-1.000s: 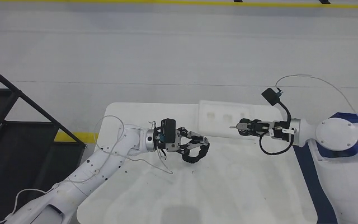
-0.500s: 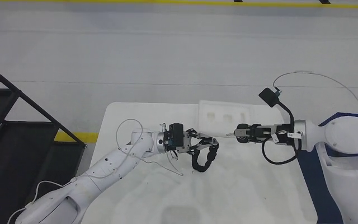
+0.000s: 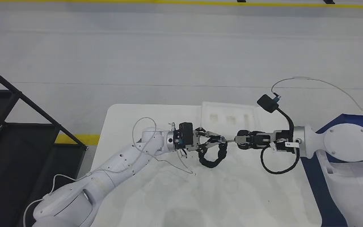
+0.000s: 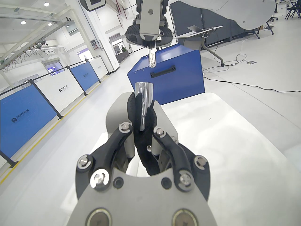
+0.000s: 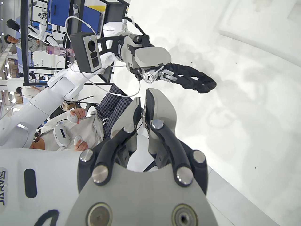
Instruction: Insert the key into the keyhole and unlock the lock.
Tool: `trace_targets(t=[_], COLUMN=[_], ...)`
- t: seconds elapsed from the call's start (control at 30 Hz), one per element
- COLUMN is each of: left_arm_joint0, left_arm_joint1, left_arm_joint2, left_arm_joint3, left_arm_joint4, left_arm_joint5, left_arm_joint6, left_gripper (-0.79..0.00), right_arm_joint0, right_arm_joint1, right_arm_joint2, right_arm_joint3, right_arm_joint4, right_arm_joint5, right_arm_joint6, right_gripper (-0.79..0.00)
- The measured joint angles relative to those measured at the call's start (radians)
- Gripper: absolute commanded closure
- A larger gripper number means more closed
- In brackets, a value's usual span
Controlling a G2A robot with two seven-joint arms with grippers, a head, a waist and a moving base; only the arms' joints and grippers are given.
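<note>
My left gripper (image 3: pixel 205 140) is shut on the lock, a chrome cylinder (image 4: pixel 144 95) in a black sleeve, above the middle of the white table (image 3: pixel 249 193). The lock's black chain loop (image 3: pixel 212 158) hangs below it. Facing it from the right, my right gripper (image 3: pixel 239 139) is shut on the key (image 4: pixel 152 58). The key's blade points at the cylinder's end, with a small gap between them. In the right wrist view the round keyhole face (image 5: pixel 148 77) sits just beyond my right gripper (image 5: pixel 141 104), with the chain loop (image 5: pixel 196 79) beside it.
A white foam tray (image 3: pixel 229 116) with shallow recesses lies at the table's back edge, behind both grippers. A black rack (image 3: pixel 22 130) stands off the table's left side. The table surface in front of the arms is bare.
The left arm has carried the lock to the right, toward the key. The right gripper has shifted left and slightly nearer. The gap between key and lock has shrunk to a little.
</note>
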Motion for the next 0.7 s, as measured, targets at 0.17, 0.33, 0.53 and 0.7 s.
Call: trace_targets(t=[0.17, 0.33, 0.53, 0.7], left_arm_joint0=[-0.001, 0.007, 0.015, 0.036], left_arm_joint1=[-0.014, -0.022, -0.022, -0.015], left_arm_joint2=[-0.001, -0.015, -0.04, -0.063], left_arm_joint3=[0.003, 0.007, -0.003, -0.031], left_arm_joint4=[0.012, 0.01, 0.036, 0.049], left_arm_joint5=[0.02, 0.036, 0.057, 0.055], left_arm_joint6=[-0.016, -0.036, -0.07, -0.083], left_gripper=[0.0, 0.0, 0.0, 0.0], right_arm_joint0=[0.0, -0.001, -0.002, -0.004], right_arm_joint1=[0.004, 0.01, 0.012, 0.011], right_arm_joint2=[-0.011, -0.013, -0.01, -0.011], right_arm_joint3=[-0.004, -0.008, -0.006, -0.006], right_arm_joint4=[-0.006, -0.029, -0.031, -0.028], right_arm_joint5=[0.033, 0.058, 0.069, 0.067], right_arm_joint6=[-0.028, -0.044, -0.054, -0.057], right_gripper=[0.0, 0.0, 0.0, 0.0])
